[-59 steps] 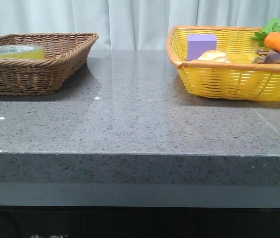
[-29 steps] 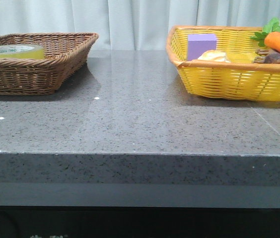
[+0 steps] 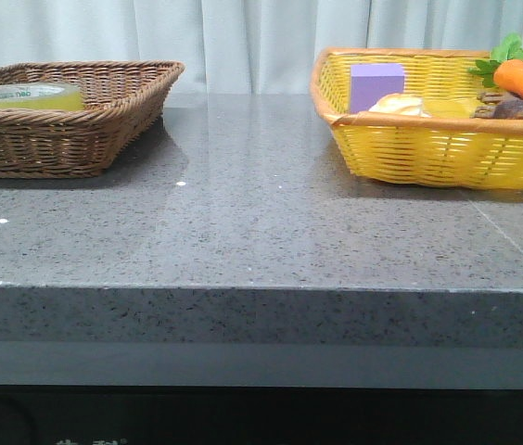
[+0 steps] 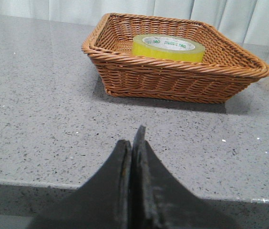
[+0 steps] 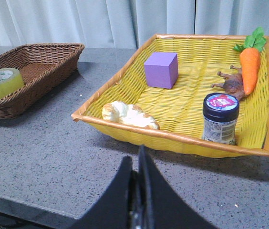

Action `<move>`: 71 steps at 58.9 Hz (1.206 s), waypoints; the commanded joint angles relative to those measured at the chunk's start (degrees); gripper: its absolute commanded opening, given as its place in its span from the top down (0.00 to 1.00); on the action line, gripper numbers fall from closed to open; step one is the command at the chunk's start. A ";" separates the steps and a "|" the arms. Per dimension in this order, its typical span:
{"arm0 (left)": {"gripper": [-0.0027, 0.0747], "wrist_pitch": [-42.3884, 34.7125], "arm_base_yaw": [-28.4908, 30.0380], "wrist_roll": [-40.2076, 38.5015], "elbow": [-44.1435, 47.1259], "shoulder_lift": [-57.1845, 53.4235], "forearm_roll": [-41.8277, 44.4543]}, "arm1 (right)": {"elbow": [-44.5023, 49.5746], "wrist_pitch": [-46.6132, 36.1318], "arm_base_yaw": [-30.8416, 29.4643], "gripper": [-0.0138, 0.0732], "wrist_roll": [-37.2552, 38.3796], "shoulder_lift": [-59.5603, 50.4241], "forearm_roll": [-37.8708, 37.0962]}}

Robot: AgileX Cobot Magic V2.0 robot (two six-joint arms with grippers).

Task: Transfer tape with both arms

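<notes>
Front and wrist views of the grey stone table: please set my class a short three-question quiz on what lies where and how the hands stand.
1. True or false: the translucent yellow roll of packing tape lies in the brown wicker basket.
2. Which lies in the yellow woven basket? A purple block; B scissors; C mug.
3. Fill in: the fingers of the left hand and right hand are pressed ____.

Key: 1 true; 2 A; 3 together, both hands empty and short of the baskets.
</notes>
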 commanded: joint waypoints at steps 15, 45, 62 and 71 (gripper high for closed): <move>0.99 -4.94 0.08 -0.14 2.20 -1.05 -0.37 | -0.91 -5.36 -0.30 0.94 -0.10 0.59 -1.59; 0.99 -5.02 0.08 -0.14 2.20 -1.05 -0.37 | 23.56 -22.98 -14.59 0.94 -0.10 -8.32 -4.96; 0.99 -5.02 0.08 -0.14 2.20 -1.00 -0.37 | 26.34 -25.14 -15.31 0.94 -0.10 -9.02 -4.90; 0.99 -5.02 0.08 -0.14 2.20 -1.00 -0.37 | 26.34 -25.14 -15.31 0.94 -0.10 -9.02 -4.90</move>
